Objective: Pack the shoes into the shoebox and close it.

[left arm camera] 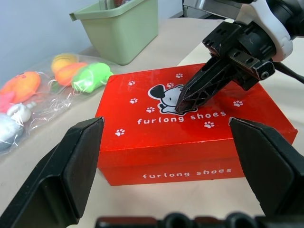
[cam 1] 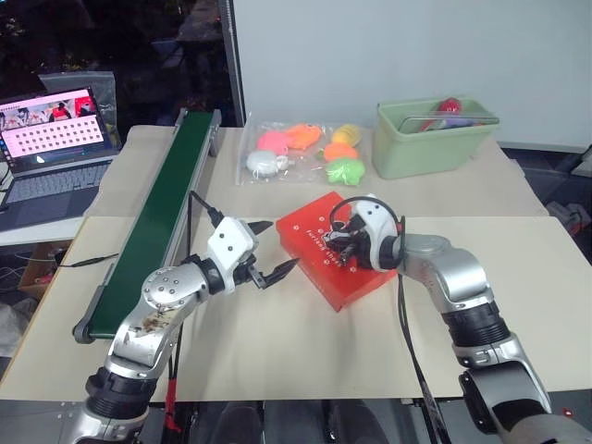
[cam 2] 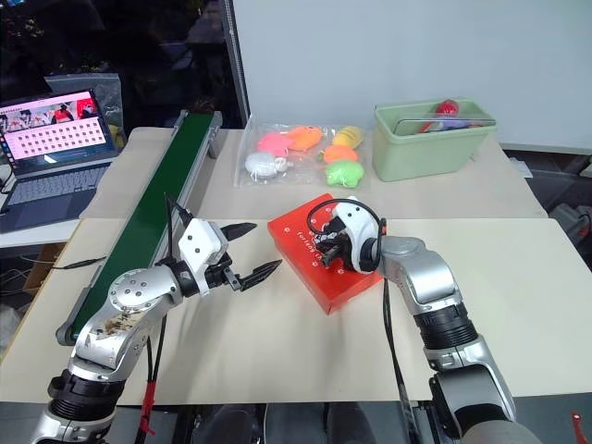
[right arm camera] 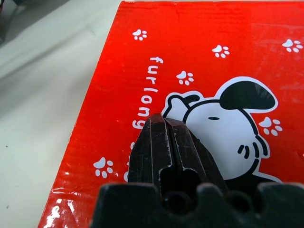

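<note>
While its lid lies shut, the red shoebox (left arm camera: pixel 190 137) is pressed by the closed right gripper (left arm camera: pixel 183 107); the left gripper (cam 1: pixel 266 252) is held wide; toys are kept in a clear plastic bag.

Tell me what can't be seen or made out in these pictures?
- Inside of the shoebox: its closed lid hides it in every view, so whether the shoes are in it cannot be told.
- Contents of the green bin: mostly hidden by its wall in the head views.
- Laptop screen: too small to read.

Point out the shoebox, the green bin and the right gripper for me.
shoebox (left arm camera: pixel 142 142), left wrist view, lid top.
green bin (cam 1: pixel 421 153), left eye view, front wall.
right gripper (left arm camera: pixel 183 107), left wrist view, shut fingertips.
</note>
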`<state>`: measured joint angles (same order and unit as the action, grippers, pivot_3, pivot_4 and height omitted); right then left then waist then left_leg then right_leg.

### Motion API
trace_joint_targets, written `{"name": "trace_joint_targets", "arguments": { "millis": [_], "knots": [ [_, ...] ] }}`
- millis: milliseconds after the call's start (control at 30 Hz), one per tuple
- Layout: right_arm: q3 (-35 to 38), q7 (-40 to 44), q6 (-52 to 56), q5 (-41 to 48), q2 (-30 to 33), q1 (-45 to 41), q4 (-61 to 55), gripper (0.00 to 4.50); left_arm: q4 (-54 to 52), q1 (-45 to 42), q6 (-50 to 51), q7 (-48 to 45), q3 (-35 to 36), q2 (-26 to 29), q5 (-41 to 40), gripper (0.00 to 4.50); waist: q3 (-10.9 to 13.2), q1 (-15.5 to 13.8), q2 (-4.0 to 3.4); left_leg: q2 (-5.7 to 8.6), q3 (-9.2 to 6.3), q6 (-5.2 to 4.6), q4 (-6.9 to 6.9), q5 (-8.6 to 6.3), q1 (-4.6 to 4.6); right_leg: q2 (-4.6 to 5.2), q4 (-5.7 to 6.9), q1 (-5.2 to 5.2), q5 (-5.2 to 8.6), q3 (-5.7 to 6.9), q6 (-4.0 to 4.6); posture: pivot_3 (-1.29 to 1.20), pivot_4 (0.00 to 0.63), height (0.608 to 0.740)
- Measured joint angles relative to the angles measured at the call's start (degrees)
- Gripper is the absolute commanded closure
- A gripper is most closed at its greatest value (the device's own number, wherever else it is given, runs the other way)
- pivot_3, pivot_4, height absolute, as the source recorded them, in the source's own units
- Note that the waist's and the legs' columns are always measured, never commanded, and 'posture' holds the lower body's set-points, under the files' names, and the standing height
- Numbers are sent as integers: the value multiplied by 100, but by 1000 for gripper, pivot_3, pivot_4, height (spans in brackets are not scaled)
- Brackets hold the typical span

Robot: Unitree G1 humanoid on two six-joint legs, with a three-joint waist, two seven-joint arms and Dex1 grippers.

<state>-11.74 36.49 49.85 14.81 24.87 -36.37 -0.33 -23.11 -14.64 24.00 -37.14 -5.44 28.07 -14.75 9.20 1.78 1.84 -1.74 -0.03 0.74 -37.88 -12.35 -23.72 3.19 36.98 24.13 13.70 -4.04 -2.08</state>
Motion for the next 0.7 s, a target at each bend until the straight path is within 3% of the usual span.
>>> {"name": "trace_joint_targets", "arguments": {
  "millis": [133,300,400,533,633,700],
  "knots": [
    [-359,90,-228,-268,164,77,-246,4456,-1,83,-1,64,2,-7,15,0,-1,36,1,0,-1,0,0,0,0,0,-1,-1,1,0,-1,0,150,729],
    [-121,-18,42,-167,45,142,-425,4456,-37,108,15,332,3,-182,21,0,-1,48,1,0,-2,0,0,0,1,0,1,-2,0,0,0,0,150,729],
    [658,-220,656,299,-204,101,-433,4456,-157,146,77,488,28,-239,17,0,0,46,2,1,-3,0,0,0,-7,2,2,5,0,0,0,0,150,729],
    [2532,-697,1276,1122,-355,-491,-495,4456,-314,276,285,614,182,-280,-109,0,1,37,1,0,-5,0,0,0,-11,2,1,8,-1,3,0,0,150,729],
    [3295,-1079,1290,1257,-294,-509,-491,4456,-358,291,476,856,530,-426,-242,0,1,4,1,0,-7,0,0,0,-10,3,-3,3,-1,6,0,0,150,729],
    [3433,-1392,1165,1035,-48,-129,-451,4456,-355,247,628,1123,851,-552,-359,0,1,-36,2,3,-5,0,0,0,-10,6,-3,2,0,6,-1,0,150,729]
  ]
}}
